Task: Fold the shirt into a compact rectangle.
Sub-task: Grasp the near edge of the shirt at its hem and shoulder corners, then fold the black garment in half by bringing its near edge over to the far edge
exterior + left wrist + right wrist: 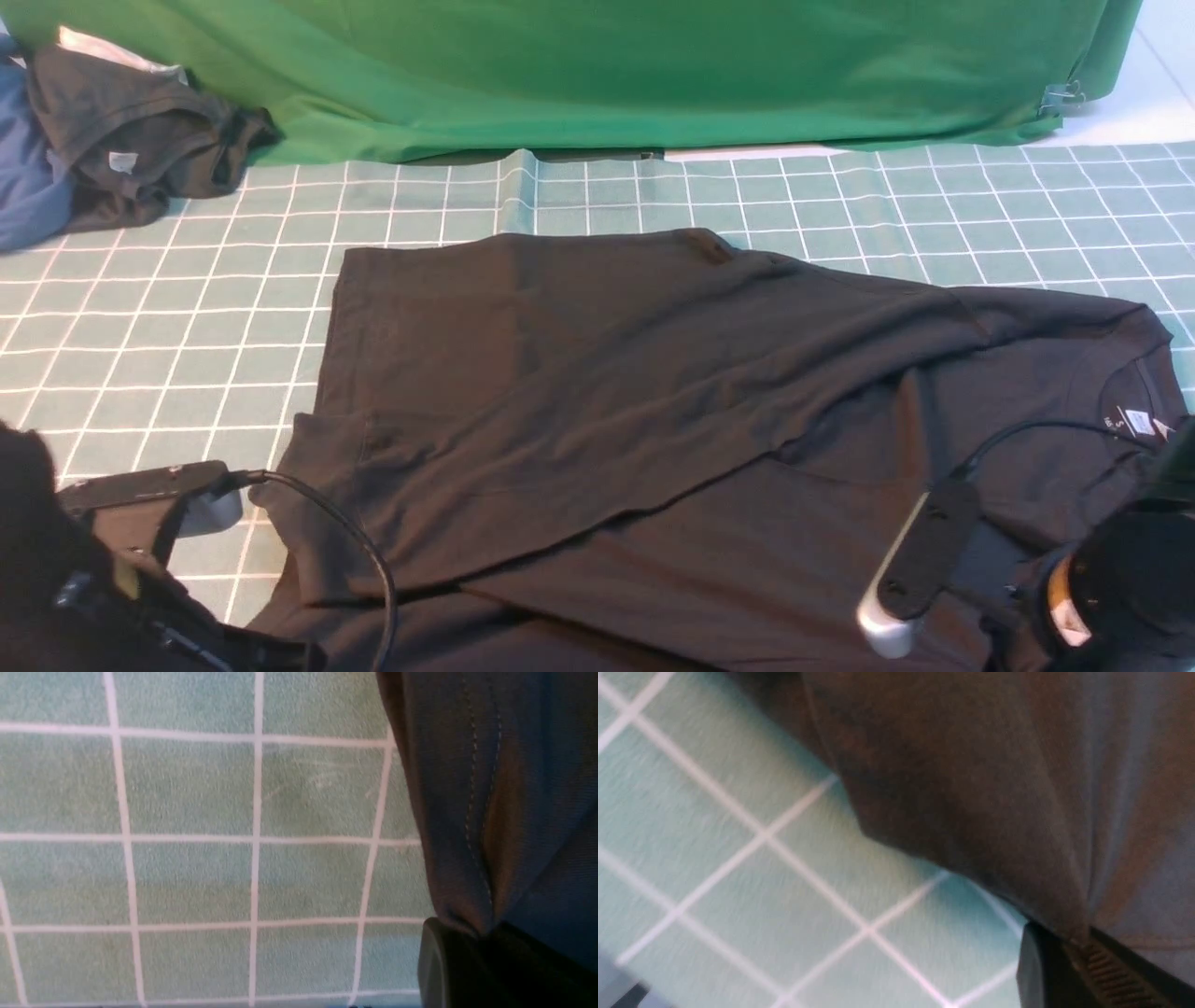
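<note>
Pinching the shirt (597, 373) with left gripper (486, 933) at hem (472, 812), with right gripper (1083, 942) nearer neck tag (1136, 422). Lift both together, evenly, keeping it taut.

Light: soft and even, casting faint shadows along shirt (597, 392) folds. Right wrist view is smearing with motion blur; left wrist view is looking grainy.

The left arm (103, 569) sits low at the near left corner of the shirt (597, 392), its left gripper (486, 935) clamped on a pinch of stitched edge. The right arm (1111, 588) crouches at the shirt's near right side, its right gripper (1083, 947) pinched tight on fabric.
</note>
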### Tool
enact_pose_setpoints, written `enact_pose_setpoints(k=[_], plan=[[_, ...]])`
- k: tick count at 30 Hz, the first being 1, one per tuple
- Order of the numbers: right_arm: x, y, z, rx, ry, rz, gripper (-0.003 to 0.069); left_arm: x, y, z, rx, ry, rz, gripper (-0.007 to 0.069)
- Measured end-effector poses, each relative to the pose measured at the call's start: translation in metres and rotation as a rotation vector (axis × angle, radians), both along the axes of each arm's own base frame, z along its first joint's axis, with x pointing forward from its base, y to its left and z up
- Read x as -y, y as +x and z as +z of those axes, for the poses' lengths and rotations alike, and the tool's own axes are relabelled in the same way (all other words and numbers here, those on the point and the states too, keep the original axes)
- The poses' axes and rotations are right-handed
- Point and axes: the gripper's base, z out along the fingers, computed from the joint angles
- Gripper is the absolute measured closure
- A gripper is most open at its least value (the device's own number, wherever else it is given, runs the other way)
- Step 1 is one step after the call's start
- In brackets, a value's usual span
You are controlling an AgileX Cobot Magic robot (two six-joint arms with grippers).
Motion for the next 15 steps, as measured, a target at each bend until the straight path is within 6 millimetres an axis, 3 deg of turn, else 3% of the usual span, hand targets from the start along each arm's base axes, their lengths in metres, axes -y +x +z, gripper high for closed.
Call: enact_pose_setpoints(k=[8,15], plan=[[0.014,-0.017,0.030,0.042,0.043,-0.008,0.0624,0.001,-0.018,0.018,0.038,-0.081,0.035,0.0604],[0.009,-0.006,0.054,0.122,0.067,0.023,0.0629,0.005,0.013,0.050,0.172,-0.069,0.059,0.0604]])
